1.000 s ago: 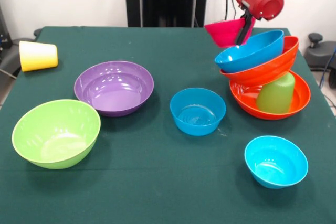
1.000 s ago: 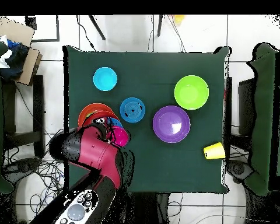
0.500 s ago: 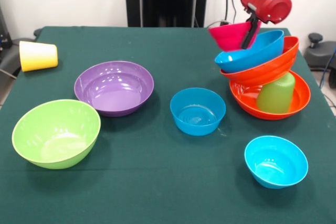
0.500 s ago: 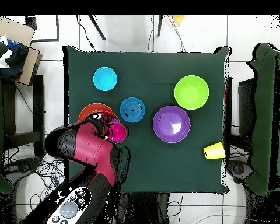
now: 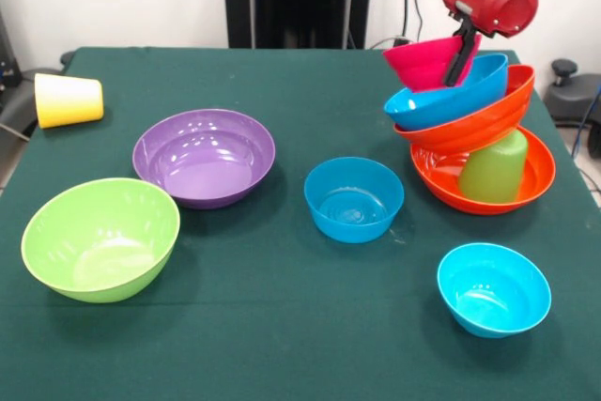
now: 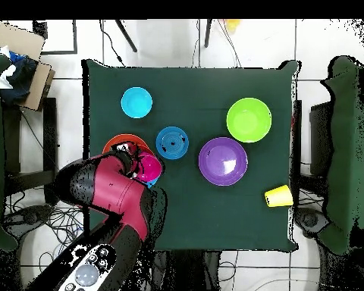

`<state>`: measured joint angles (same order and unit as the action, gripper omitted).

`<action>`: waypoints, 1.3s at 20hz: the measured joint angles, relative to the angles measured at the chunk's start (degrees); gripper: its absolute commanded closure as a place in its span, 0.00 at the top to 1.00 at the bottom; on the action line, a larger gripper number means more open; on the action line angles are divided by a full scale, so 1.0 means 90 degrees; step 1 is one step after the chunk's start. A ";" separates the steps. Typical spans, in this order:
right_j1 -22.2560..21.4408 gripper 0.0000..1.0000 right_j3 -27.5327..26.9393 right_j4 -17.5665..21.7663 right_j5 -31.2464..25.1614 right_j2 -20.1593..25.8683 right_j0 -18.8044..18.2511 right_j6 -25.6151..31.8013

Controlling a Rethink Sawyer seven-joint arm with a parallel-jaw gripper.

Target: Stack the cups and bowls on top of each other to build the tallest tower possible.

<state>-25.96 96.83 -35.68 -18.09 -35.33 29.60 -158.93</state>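
Note:
The tower stands at the right in the front view. A large orange bowl (image 5: 441,181) holds an upturned light green cup (image 5: 495,167). On the cup a second orange bowl (image 5: 474,127) and a blue bowl (image 5: 441,97) lie tilted. My gripper (image 5: 460,65) is shut on the rim of the pink bowl (image 5: 424,61) and holds it tilted just over the blue bowl's upper edge. From above, the pink bowl (image 6: 149,167) sits over the orange bowl (image 6: 117,142), and my arm hides the rest of the pile. The yellow cup (image 5: 68,99) lies on its side at the far left.
Loose on the green cloth are a purple bowl (image 5: 204,157), a lime green bowl (image 5: 100,238), a blue bowl (image 5: 353,198) and a small cyan bowl (image 5: 493,288). The overhead view shows them too: purple bowl (image 6: 223,161), lime green bowl (image 6: 249,120), cyan bowl (image 6: 136,101).
My gripper has carried the pink bowl to the right in the front view, from beside the tower to over the blue bowl's rim. The tower and loose bowls have not moved.

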 measured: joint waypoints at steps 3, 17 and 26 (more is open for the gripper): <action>-0.0039 0.00 0.0000 0.0000 0.0000 0.0000 0.0000 0.0000; -0.0175 0.00 0.0000 0.0001 -0.0001 -0.0036 0.0000 0.0000; -0.0104 0.00 0.0000 -0.0001 0.0000 -0.0039 0.0001 0.0000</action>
<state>-26.89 96.83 -35.69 -18.09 -35.68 29.60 -158.93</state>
